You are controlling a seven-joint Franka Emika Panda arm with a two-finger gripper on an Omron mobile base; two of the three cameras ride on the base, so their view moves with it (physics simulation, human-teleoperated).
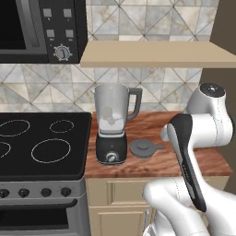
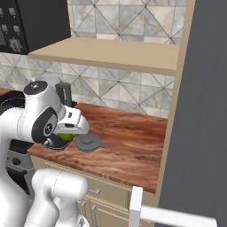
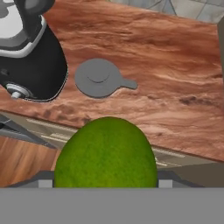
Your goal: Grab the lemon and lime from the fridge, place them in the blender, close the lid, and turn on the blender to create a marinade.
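Lime [image 3: 105, 153] sits gripped in our jaws, held over the counter [image 3: 175, 65] front edge. Blender [image 1: 112, 124] stands beyond and left, jar open; lid [image 3: 98, 78] lies just beside its base.

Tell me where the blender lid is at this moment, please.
The lid lies flat on the wooden counter, just right of the blender in the left base view, apart from its black base; the jar top is uncovered.

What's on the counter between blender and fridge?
Only the lid, lying flat beside the blender; beyond it bare wood counter up to the fridge, per right base view.
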